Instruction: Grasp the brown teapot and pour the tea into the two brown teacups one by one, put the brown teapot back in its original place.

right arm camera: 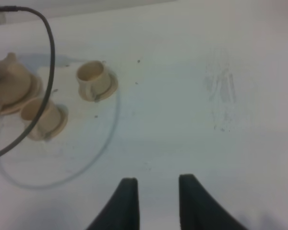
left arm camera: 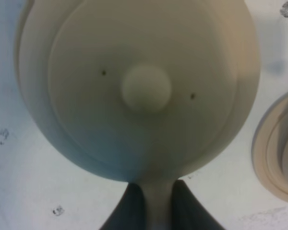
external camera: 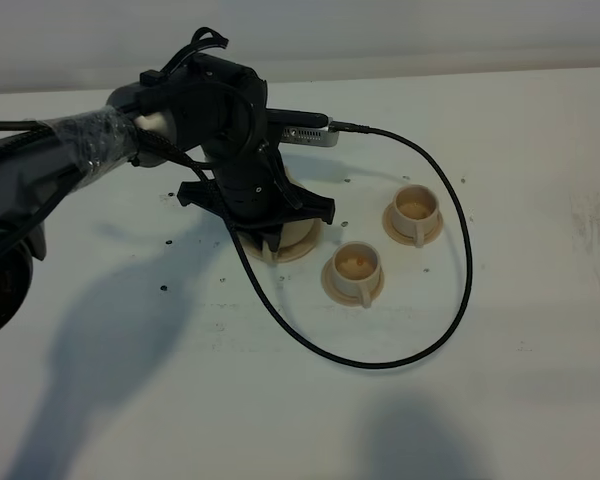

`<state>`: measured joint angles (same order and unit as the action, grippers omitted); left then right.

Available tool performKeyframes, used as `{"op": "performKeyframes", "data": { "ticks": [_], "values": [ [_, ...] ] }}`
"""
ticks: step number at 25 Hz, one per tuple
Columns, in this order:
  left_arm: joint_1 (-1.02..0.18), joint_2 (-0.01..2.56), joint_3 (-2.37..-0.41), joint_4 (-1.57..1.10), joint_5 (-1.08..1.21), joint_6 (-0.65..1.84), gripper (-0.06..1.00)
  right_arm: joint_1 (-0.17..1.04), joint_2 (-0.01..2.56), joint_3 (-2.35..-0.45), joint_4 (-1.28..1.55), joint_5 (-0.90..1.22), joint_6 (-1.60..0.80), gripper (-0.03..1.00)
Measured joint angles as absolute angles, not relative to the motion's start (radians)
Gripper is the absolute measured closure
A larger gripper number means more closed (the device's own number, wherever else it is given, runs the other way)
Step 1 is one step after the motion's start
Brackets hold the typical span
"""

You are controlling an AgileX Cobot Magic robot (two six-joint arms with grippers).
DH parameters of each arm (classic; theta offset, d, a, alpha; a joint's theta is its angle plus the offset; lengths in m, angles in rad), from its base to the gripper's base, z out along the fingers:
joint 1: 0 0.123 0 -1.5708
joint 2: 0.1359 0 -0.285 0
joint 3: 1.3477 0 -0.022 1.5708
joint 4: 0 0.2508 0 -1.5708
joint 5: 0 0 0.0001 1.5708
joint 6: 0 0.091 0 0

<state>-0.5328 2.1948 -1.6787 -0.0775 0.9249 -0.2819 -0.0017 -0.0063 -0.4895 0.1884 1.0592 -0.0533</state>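
The brown teapot [left arm camera: 146,88] fills the left wrist view from above, knobbed lid up. My left gripper [left arm camera: 157,186] is shut on its loop handle [left arm camera: 157,206]. In the exterior high view the left gripper [external camera: 271,232] covers most of the teapot [external camera: 298,233], which stands on its wide saucer, the original place [external camera: 280,257]. The two brown teacups stand on small saucers to its right, one near [external camera: 357,265] and one farther back [external camera: 416,209]. My right gripper [right arm camera: 156,181] hangs above bare table, fingers near each other with nothing between them, well away from the teapot [right arm camera: 9,84] and the teacups [right arm camera: 92,76] [right arm camera: 38,115].
A black cable [external camera: 460,290] runs from the left wrist in a wide loop above the table around both cups. A cup's saucer rim [left arm camera: 273,153] lies close beside the teapot. The white table [external camera: 540,400] extends to the right and front.
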Motion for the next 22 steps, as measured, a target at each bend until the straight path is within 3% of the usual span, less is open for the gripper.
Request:
{"op": "performKeyframes", "data": {
  "ticks": [12, 22],
  "values": [
    [-0.528, 2.125, -1.679, -0.057, 0.935, -0.198, 0.84, -0.002, -0.006, -0.49, 0.188, 1.059, -0.053, 0.73],
    [-0.528, 2.095, -1.679, -0.055, 0.968, 0.32, 0.84, -0.002, -0.006, -0.49, 0.188, 1.059, -0.053, 0.73]
  ]
}}
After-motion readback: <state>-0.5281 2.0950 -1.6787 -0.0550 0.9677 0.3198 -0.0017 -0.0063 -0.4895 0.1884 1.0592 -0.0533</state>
